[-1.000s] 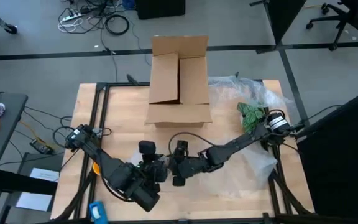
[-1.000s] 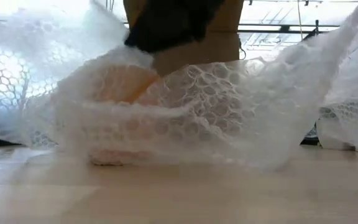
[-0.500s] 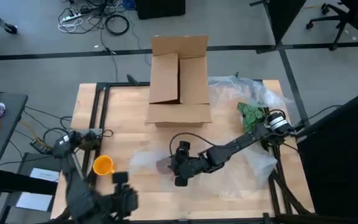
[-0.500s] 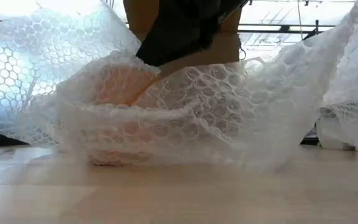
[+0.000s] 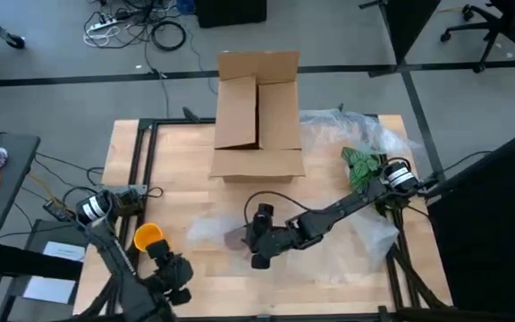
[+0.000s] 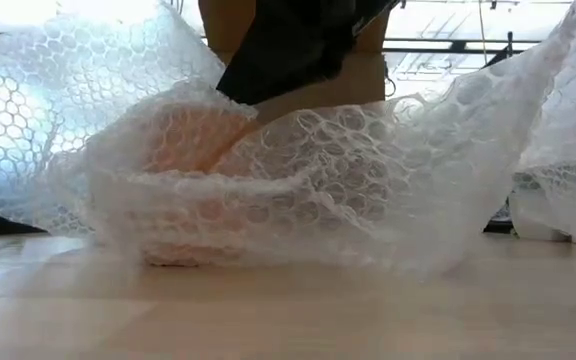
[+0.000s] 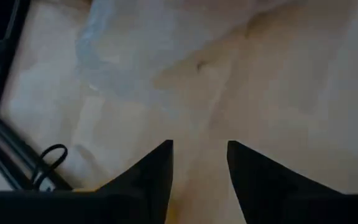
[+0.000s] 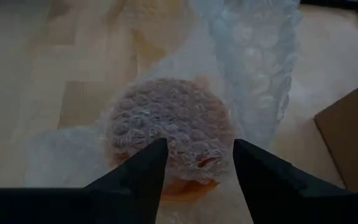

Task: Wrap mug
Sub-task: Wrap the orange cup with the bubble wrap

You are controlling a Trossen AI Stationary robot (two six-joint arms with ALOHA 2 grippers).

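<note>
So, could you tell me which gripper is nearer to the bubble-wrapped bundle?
Right. The right gripper hovers open just over the bundle; the left gripper is off toward the table's near left edge, well apart.

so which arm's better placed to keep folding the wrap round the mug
The right. Its gripper hangs open directly over the mug, which is already draped in bubble wrap. The left gripper sits near the table's front edge, its wrist view showing mostly bare table.
</note>
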